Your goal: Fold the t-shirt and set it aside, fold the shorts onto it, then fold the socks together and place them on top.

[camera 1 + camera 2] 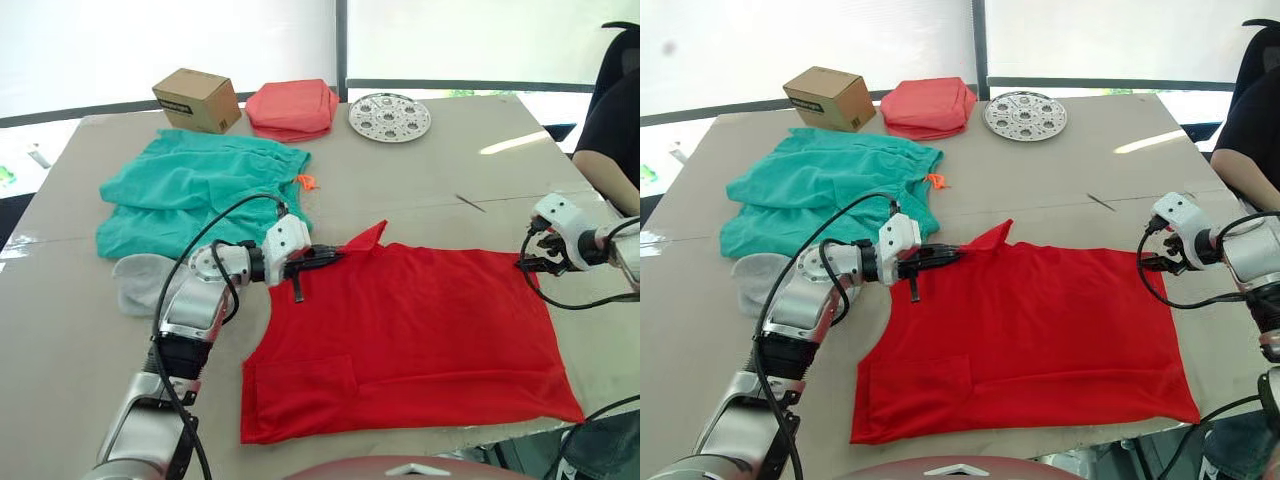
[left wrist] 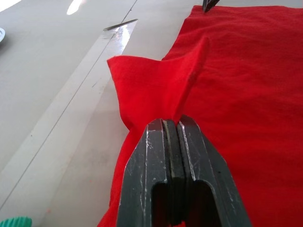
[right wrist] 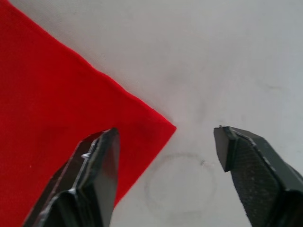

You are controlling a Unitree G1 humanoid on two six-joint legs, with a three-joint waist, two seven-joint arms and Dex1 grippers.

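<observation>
On table — flat red t-shirt (image 1: 420, 330)

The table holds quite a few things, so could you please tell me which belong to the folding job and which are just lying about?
Belonging to the job:
t-shirt
shorts
socks

Just lying about:
cardboard box
coral-pink folded cloth
round metal plate

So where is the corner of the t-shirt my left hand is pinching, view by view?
Left eye: raised flap at the t-shirt's far left corner, by the left hand.
Right eye: same flap.
Left wrist: centre, above the shut fingers.
Right wrist: a different, flat corner.
Shared landmark: red fabric edge.
</observation>
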